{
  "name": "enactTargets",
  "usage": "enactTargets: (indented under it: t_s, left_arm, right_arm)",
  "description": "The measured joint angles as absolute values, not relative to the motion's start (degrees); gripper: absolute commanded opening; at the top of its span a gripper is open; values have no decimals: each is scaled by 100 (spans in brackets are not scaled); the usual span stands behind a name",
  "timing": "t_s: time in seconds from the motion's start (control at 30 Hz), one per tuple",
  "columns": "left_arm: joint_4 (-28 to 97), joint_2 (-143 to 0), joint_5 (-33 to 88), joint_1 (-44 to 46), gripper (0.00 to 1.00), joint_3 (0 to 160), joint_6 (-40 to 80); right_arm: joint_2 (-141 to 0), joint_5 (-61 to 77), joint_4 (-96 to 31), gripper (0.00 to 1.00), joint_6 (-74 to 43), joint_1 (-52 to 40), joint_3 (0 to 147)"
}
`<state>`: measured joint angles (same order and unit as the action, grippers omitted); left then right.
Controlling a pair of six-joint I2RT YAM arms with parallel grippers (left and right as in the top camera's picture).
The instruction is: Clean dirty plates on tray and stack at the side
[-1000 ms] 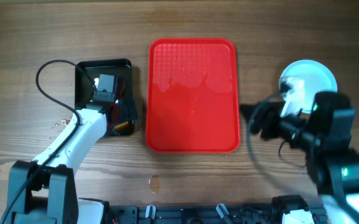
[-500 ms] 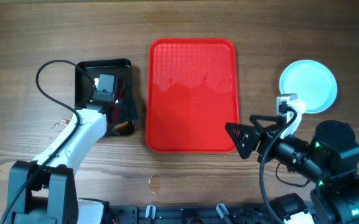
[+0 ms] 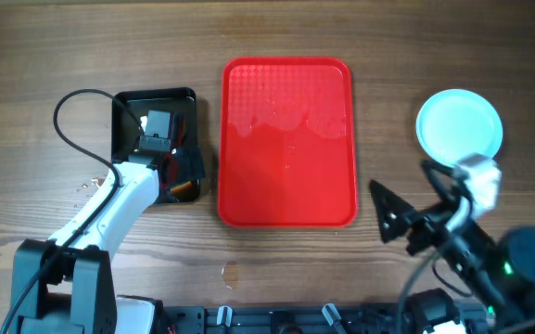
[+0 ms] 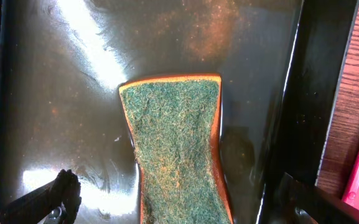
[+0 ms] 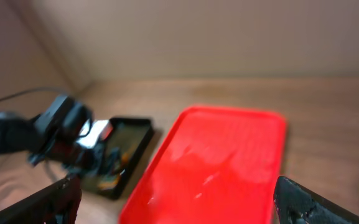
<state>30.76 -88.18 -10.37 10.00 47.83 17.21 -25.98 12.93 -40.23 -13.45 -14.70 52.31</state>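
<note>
Open table (image 3: 388, 93) between tray (image 3: 288, 139) and plates (image 3: 460, 125), seemingly unobstructed.

Quick tally from us: one red tray (image 3: 286, 139) in the middle, one smaller black tray (image 3: 126, 104) to its left, and one sponge (image 4: 176, 143) in that black one. Plates: we only make out one pale blue plate (image 3: 460, 128) on the far right, and can't tell if more sit under it. Two arms, the left arm (image 3: 109, 209) and right arm (image 3: 471, 237). Two grippers: left gripper (image 4: 185, 199), right gripper (image 5: 179, 202).
</note>
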Motion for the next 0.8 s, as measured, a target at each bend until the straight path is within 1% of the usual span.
enactTargets:
  t_s: [0.1,0.2,0.37,0.53,0.67,0.8]
  left_arm:
    - [3074,-8818,-1037,1000,100,4783,1721]
    - [3076,-8818,-1039,1000,100,4783,1721]
    - [3074,-8818,-1037,1000,100,4783,1721]
    - [3076,-8818,-1037,1000,100,4783,1721]
    - [3076,-8818,-1037,1000,100,4783,1721]
    - [3079,-8818,-1037,1000,100,4783,1721]
  right_arm:
    - [-2073,864,-3883,100,-1286,-1282,4947]
    - [-1678,508,-3365,100,-1229,-1116,4418]
    - [-939,220,-2191,100,-1170,-829,2825]
    - [-285,139,-1028,100,-1354,-803,1511]
    - [-123,121,-272,100,-1435,-801,873]
    - [-115,119,-30,100,-1492,-803,482]
